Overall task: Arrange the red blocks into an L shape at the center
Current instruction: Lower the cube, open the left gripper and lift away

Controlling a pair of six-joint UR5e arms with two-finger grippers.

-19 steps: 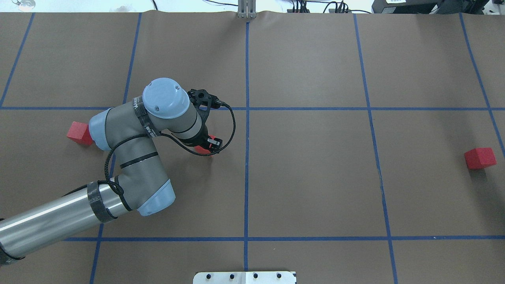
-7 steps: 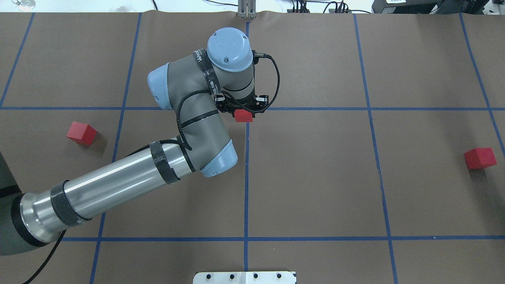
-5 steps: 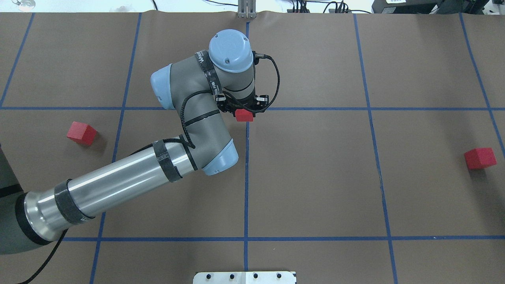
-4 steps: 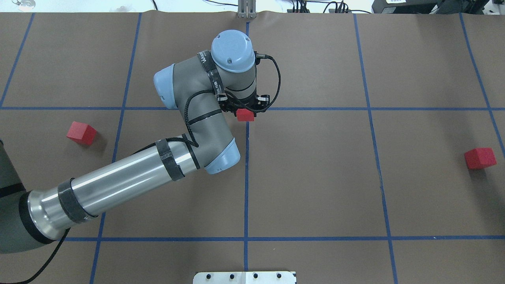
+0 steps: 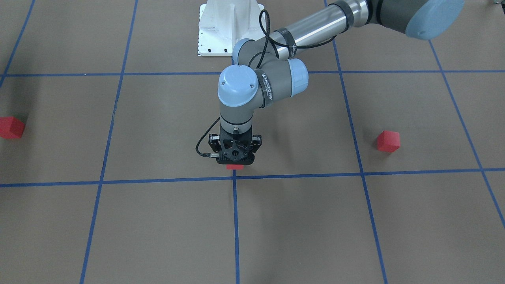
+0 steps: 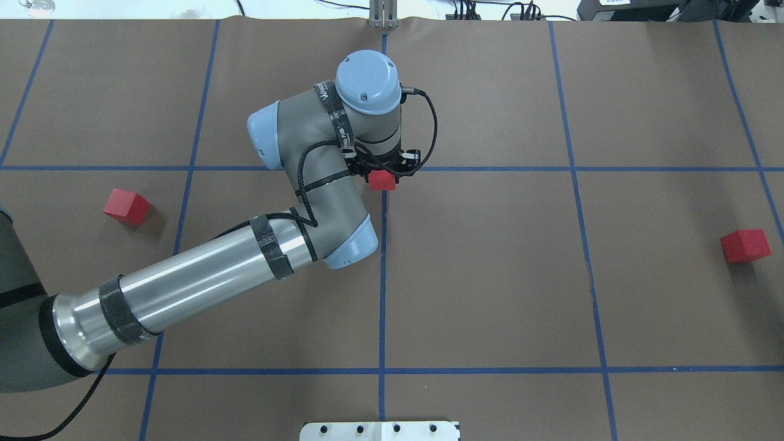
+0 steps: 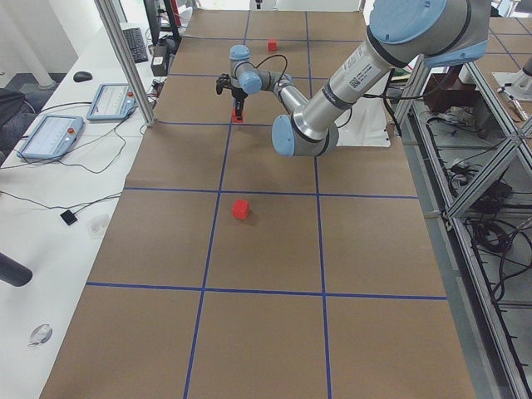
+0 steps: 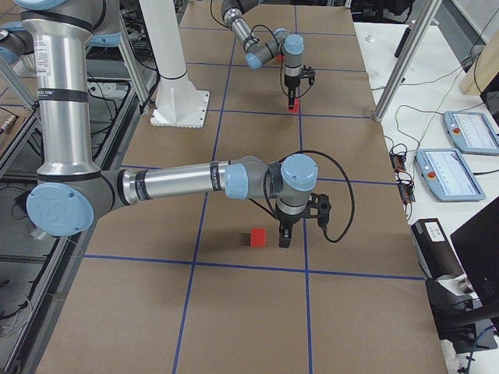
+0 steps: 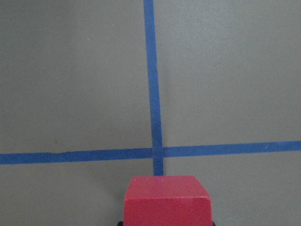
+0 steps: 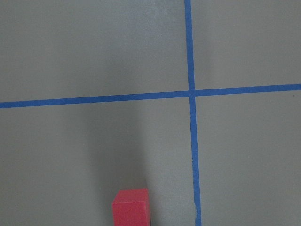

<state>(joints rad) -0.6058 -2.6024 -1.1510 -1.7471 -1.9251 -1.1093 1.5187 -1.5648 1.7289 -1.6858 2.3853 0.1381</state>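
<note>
Small matte red block [image 6: 381, 180]

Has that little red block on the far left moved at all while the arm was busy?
No. The left block sits at the same spot, just left of the same blue line, as in the earlier overhead pictures.

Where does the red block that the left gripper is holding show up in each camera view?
Front-facing: held red block, a sliver at mid-frame.
Overhead: block above the middle.
Exterior left: block far up the table.
Exterior right: block far off, near the top.
Left wrist: block at bottom centre.
Right wrist: not in it.
Shared landmark: the center tape crossing, right beside the block.
</note>
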